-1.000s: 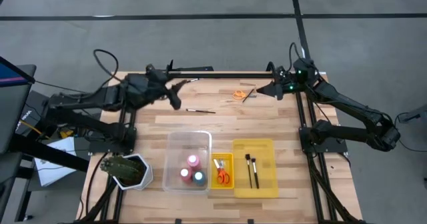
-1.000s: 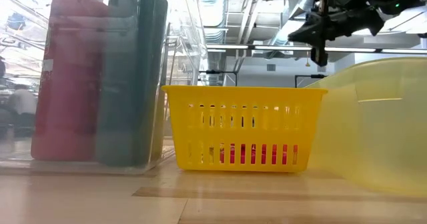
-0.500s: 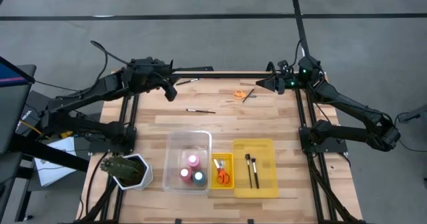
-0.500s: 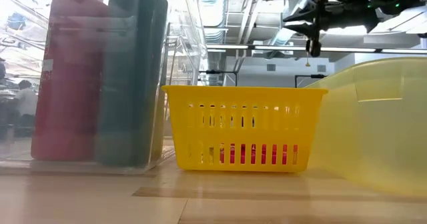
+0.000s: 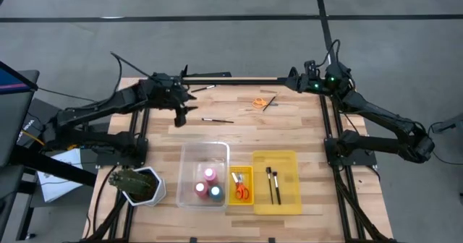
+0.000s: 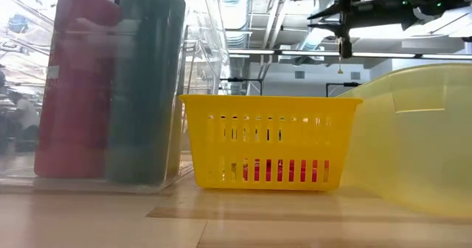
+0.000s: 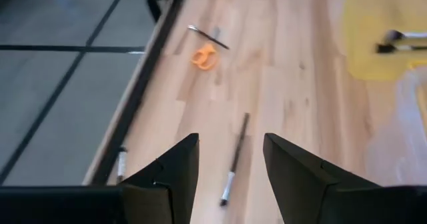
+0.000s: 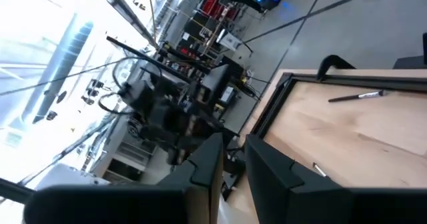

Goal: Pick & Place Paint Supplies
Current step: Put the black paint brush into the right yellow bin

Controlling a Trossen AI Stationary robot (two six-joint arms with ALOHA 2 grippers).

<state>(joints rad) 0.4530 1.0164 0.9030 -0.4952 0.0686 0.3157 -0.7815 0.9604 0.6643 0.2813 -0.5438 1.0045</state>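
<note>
Hovering at upper left, the left pincer point(image 5: 181, 116) stands spread above one loose paintbrush point(image 5: 217, 120). Right pincer point(image 5: 293, 80), upper right: a narrow gap, nothing pinched. Orange scissors point(image 5: 259, 102) lie near another brush point(image 5: 270, 103); blur obscures bin contents.

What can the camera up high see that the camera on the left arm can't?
Only the high view shows the plant, the paint bottles in the clear bin, the small yellow basket with red scissors, and both arms, with the right gripper at the table's far edge.

Only the left wrist view shows the left gripper open, seen close.

Both show the loose brush, orange scissors and yellow tray.
</note>
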